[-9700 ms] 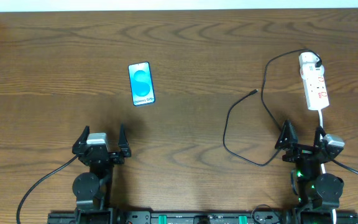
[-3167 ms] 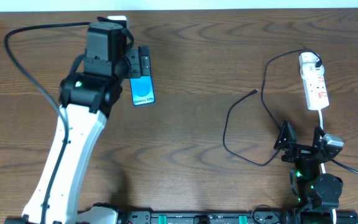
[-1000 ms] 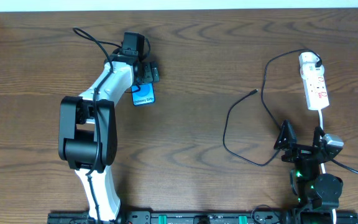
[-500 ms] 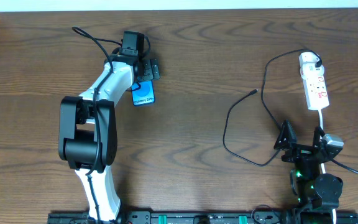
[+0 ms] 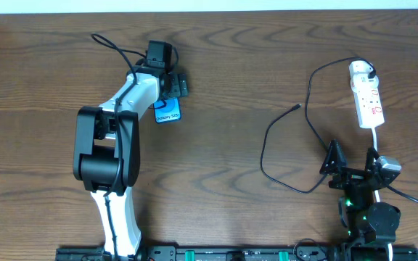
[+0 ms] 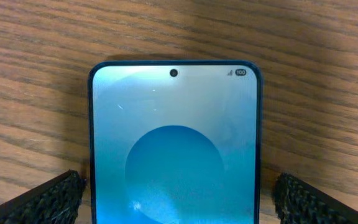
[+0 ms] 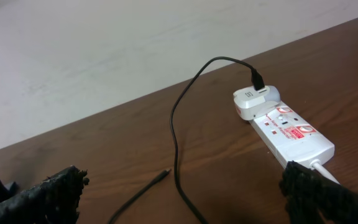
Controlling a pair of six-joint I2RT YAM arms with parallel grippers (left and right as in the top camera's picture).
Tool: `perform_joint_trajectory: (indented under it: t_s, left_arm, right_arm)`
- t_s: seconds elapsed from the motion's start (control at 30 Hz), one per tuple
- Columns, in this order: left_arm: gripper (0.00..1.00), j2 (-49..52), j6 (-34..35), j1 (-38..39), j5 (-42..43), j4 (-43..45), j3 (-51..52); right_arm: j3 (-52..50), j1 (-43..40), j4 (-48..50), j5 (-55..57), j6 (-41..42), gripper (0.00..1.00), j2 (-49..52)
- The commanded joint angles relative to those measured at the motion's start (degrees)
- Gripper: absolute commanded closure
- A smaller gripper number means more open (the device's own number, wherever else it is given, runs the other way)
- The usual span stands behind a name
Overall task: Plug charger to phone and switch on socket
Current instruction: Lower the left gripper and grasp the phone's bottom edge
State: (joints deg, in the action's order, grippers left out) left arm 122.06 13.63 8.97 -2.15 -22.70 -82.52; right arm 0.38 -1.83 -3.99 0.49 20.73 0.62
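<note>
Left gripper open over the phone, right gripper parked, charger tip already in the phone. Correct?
No. The overhead view shows the charger tip lying loose on the table, far from the phone, not plugged in. The left gripper is open over the phone and the right gripper parked.

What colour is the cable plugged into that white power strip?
The thin cable is black; right wrist view shows it best.
</note>
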Motion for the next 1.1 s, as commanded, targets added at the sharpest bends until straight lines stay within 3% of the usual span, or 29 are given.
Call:
perform_joint_trajectory:
  t_s: [0.0, 0.37, 0.8, 1.07]
  left_arm:
    - [0.02, 2.6, 0.4, 0.1, 0.4, -1.2, 0.9]
    - [0.01, 2.6, 1.7, 0.1, 0.4, -5.6, 0.9]
    - [0.30, 2.6, 1.7, 0.1, 0.5, -7.8, 0.9]
    - [0.36, 2.3, 1.7, 0.1, 0.5, -10.7, 0.7]
  right_arm:
    - [-0.1, 0.4, -0.1, 0.5, -0.2, 0.01, -0.3]
    - [-0.1, 0.4, -0.1, 0.5, -0.2, 0.01, -0.3]
    - [-0.1, 0.4, -0.1, 0.5, -0.2, 0.01, -0.3]
    - [-0.1, 0.4, -0.1, 0.5, -0.2, 0.01, -0.3]
